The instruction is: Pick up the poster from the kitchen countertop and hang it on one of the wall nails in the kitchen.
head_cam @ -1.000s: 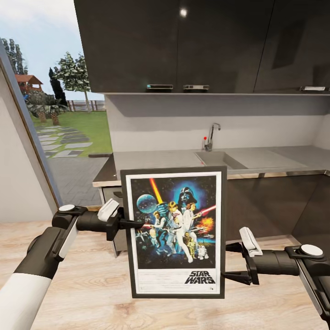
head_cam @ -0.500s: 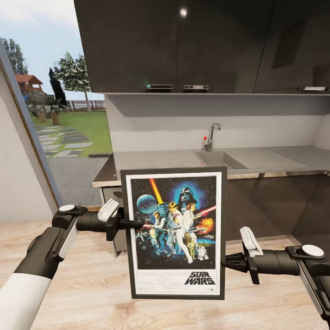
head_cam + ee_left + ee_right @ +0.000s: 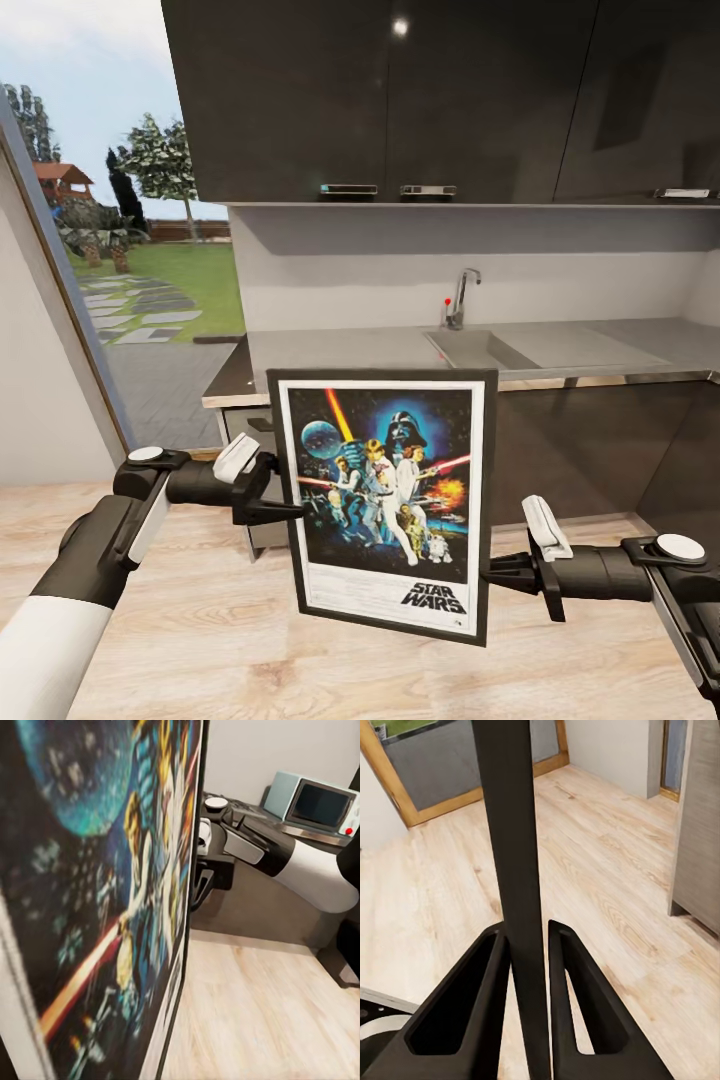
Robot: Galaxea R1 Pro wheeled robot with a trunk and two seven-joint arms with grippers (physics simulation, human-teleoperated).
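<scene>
In front of the kitchen countertop (image 3: 400, 345), a grey metal table run with an inset sink (image 3: 478, 348) and chrome tap (image 3: 462, 296), the poster (image 3: 385, 500) is suspended in the air between the two arms, above the wood floor (image 3: 200, 620). It stands roughly upright in portrait orientation, its lower edge slanting upward toward the robot's left. The printed face is directed at the head camera: black frame, white border, dark blue artwork, black title in the lower part.

The right pincer (image 3: 497, 575) is clenched on the poster's lower right edge. In the right wrist view, the frame edge passes between the two black fingers (image 3: 476, 1005), which press against it on both sides.

The left pincer (image 3: 285, 512) is at the poster's left edge at mid height. Its finger tip meets the frame edge in the head view, but the contact is hidden behind the frame; whether this pincer is clenched or released cannot be determined. In the left wrist view, the poster face (image 3: 97, 892) is seen at a steep angle and very close, with the right arm (image 3: 292, 862) beyond its edge and a microwave (image 3: 311, 802) on a surface behind.

Dark wall cabinets (image 3: 440, 95) hang above the table. A glazed opening (image 3: 110, 200) toward the robot's left shows a lawn and trees outside.
</scene>
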